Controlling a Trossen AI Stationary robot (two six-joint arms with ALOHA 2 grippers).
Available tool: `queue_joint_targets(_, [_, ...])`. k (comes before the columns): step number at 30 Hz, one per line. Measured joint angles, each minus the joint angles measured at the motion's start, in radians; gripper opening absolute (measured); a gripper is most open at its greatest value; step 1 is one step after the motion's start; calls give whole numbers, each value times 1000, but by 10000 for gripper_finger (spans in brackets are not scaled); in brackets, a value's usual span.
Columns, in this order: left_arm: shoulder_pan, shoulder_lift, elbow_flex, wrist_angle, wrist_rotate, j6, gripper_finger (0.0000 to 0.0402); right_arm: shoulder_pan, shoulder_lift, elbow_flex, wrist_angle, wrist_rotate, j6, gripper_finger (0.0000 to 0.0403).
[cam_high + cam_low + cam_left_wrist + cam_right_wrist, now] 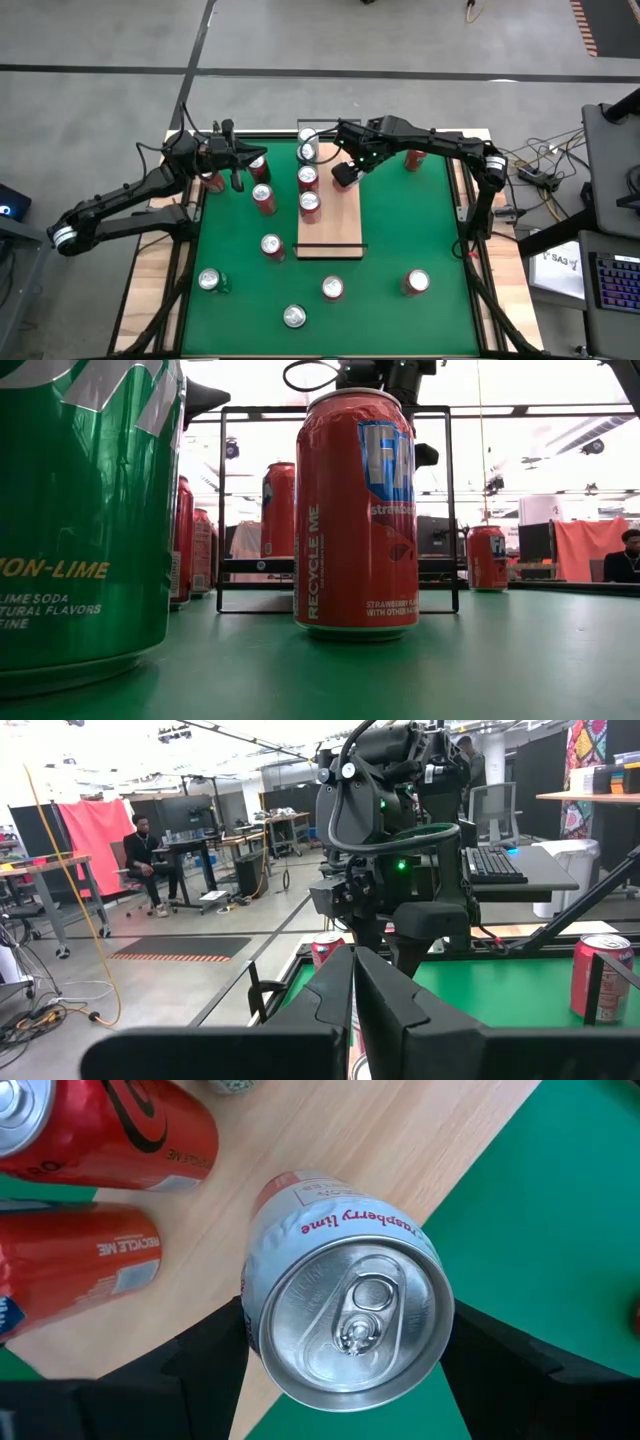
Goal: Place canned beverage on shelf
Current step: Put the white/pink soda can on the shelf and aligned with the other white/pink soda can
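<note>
My right fingers (210,1355) sit spread wide on either side of a white raspberry-lime can (345,1305), gripping its upper wall just under the rim, above the far end of the shelf (345,215) beside the red cans (309,190) lined up there. It's rigid but thin-walled and slick, so I'd squeeze mid-body, gently. My left gripper (236,160), pinched shut and empty, waits off the shelf's left side.
</note>
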Motion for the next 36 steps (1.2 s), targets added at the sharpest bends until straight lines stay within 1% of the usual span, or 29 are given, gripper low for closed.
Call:
queue_joint_targets(4, [0, 0, 0, 0, 0, 0, 0, 0, 0, 0, 0, 6, -10, 277])
queue_joint_targets(24, [0, 0, 0, 0, 0, 0, 0, 0, 31, -1, 5, 4, -61, 284])
queue_joint_targets(27, [0, 0, 0, 0, 0, 0, 0, 0, 31, -1, 6, 4, -61, 296])
queue_joint_targets(33, [0, 0, 0, 0, 0, 0, 0, 0, 32, -1, 33, 4, -60, 333])
queue_joint_targets(36, [0, 0, 0, 0, 0, 0, 0, 0, 32, -1, 32, 3, -51, 340])
